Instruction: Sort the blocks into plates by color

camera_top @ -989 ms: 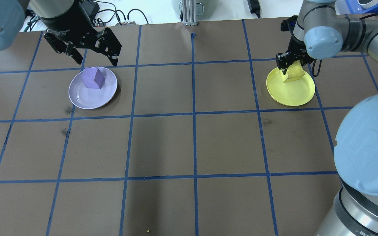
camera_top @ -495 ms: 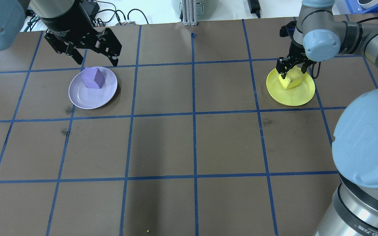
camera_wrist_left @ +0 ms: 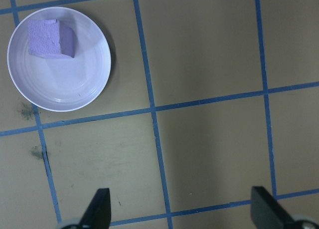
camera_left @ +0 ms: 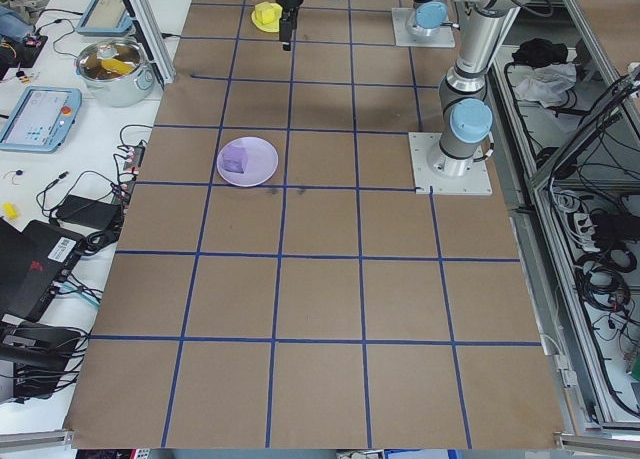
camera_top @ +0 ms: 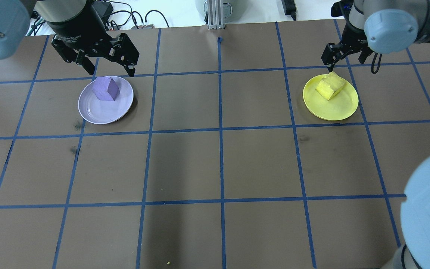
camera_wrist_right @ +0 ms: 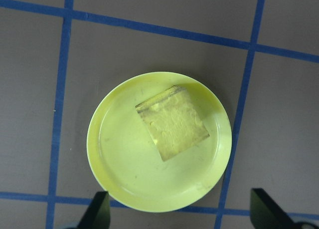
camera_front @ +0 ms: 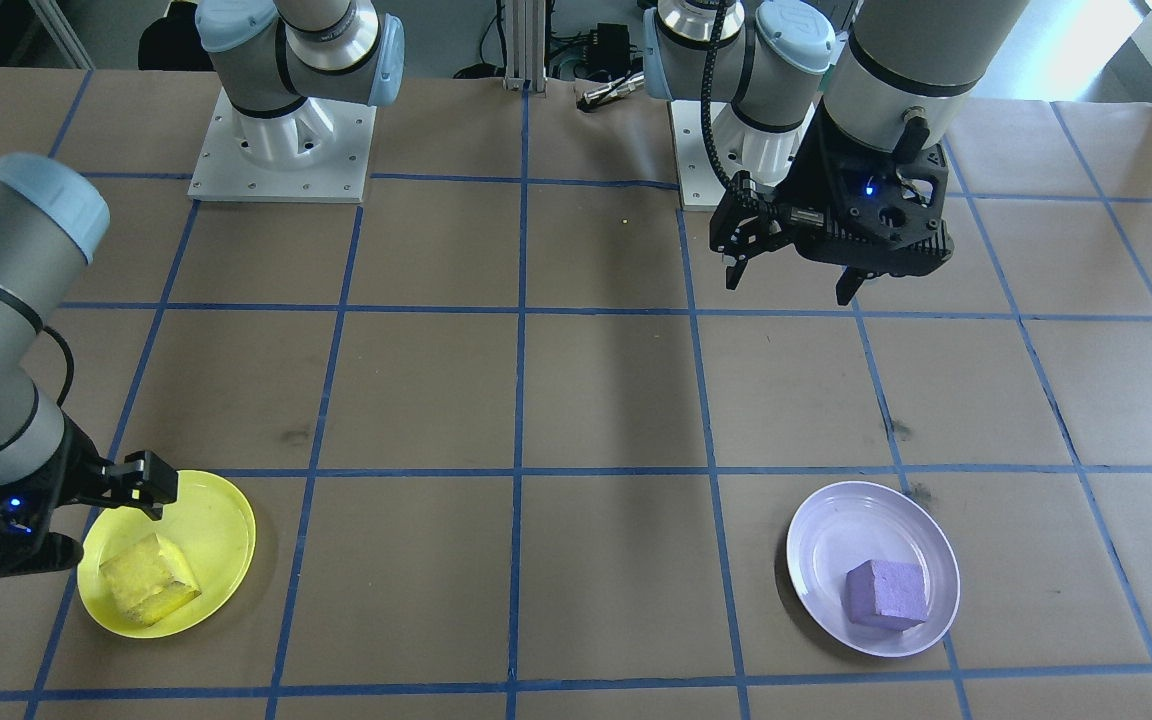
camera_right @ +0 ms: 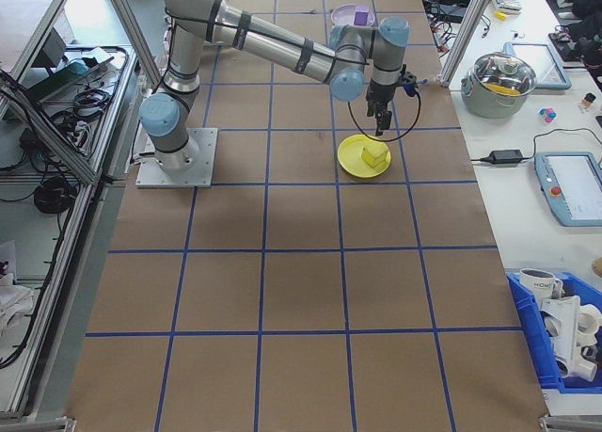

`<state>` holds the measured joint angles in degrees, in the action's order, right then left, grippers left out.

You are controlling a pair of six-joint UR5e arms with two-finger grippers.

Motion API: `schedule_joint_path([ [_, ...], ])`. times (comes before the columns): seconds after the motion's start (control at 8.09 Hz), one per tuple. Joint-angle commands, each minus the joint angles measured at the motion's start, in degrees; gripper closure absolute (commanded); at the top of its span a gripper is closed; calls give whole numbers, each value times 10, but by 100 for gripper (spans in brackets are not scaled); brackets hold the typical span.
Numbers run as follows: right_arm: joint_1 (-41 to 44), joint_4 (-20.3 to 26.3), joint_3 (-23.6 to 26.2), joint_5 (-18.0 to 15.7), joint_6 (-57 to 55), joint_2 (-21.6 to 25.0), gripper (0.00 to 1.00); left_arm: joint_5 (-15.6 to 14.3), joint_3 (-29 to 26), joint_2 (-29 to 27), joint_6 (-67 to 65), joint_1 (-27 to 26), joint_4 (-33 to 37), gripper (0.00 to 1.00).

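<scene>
The yellow block [camera_top: 330, 86] lies free in the yellow plate [camera_top: 330, 108] at the far right, seen from straight above in the right wrist view as block [camera_wrist_right: 172, 122] in plate [camera_wrist_right: 119, 164]. My right gripper [camera_top: 345, 61] hangs open above the plate's far edge, holding nothing. The purple block [camera_top: 105, 89] rests in the far part of the lavender plate [camera_top: 99, 112] at the far left. My left gripper [camera_top: 109, 71] is open and raised, apart from that plate. In the front-facing view the left gripper [camera_front: 788, 290] hangs well back from the purple block [camera_front: 886, 594].
Brown table paper carries a blue tape grid. Both arm bases [camera_front: 281, 150] stand at the robot's side. A side bench holds a lidded pot [camera_right: 503, 79], a tablet and a blue bin [camera_right: 564, 328]. Cables lie past the far edge [camera_top: 140, 18].
My right gripper opened, let the yellow block down into the yellow plate, then rose and drew back toward the far edge. The left gripper and the purple block stayed almost still.
</scene>
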<state>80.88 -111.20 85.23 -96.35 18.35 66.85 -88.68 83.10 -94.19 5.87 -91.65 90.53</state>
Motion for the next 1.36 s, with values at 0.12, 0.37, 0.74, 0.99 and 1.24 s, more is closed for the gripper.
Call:
schedule_joint_path([
  [0.12,22,132,1,53,-179,154,0,0,0,1,-13,0,0,0],
  [0.37,83,143,1,51,-242,172,0,0,0,1,-13,0,0,0],
  [0.74,145,135,2,48,-256,165,0,0,0,1,-14,0,0,0],
  [0.99,145,129,4,55,-257,164,0,-1,0,1,-14,0,0,0],
  [1.24,145,129,4,54,-256,166,0,0,1,1,-14,0,0,0],
])
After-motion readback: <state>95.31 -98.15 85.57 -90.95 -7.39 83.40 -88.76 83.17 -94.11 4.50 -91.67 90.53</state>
